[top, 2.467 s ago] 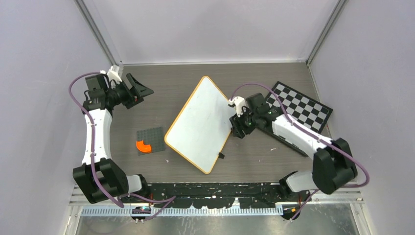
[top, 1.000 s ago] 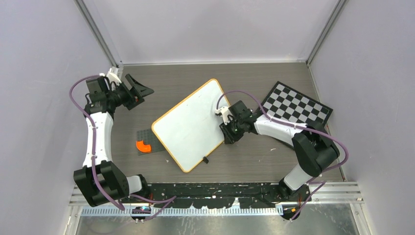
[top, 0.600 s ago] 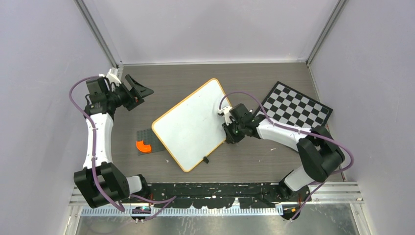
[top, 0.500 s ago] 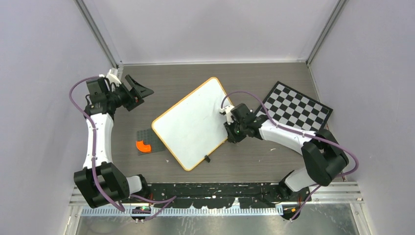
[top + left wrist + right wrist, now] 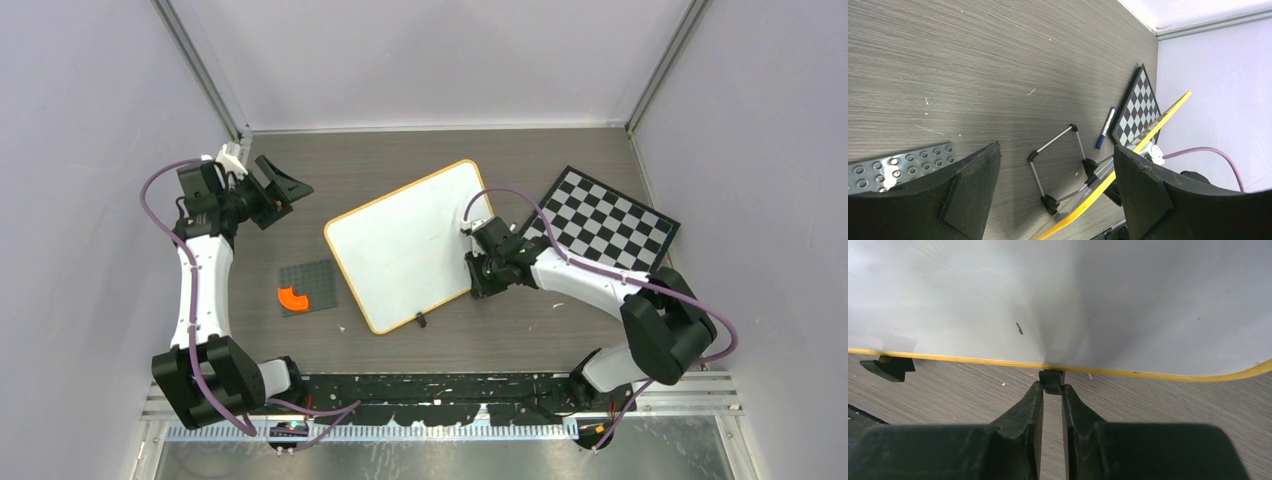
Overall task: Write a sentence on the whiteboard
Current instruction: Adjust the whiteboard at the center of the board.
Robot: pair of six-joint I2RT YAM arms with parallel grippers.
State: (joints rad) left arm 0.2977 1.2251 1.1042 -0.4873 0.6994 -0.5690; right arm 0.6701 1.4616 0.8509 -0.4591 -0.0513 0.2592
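Since the earliest view the right hand [image 5: 1051,392] has swung the board round. It now sits at the near right corner of the large flat whiteboard with a thin orange-yellow frame [image 5: 405,245], its two black fingers pinched together on a small black clip foot [image 5: 1051,381] just under that frame. Back then the whiteboard stood corner-up like a diamond in mid-tabletop. Now its long sides run nearer level. Its left corner, which overlapped the grey studded plate [image 5: 312,285] a second ago, lies just beside it, apart.

A second black clip foot [image 5: 421,321] shows further left along the same near edge. An orange curved piece [image 5: 293,298] rests on the plate. Right of the hand lies the black-and-white checkered board [image 5: 605,220].

The left hand [image 5: 283,188] hovers at the far left of the dark wood-grain tabletop [image 5: 400,145], about where it was, fingers spread wide with nothing between them. Its wrist view shows a blue marker [image 5: 1105,129] lying beside the checkered board.
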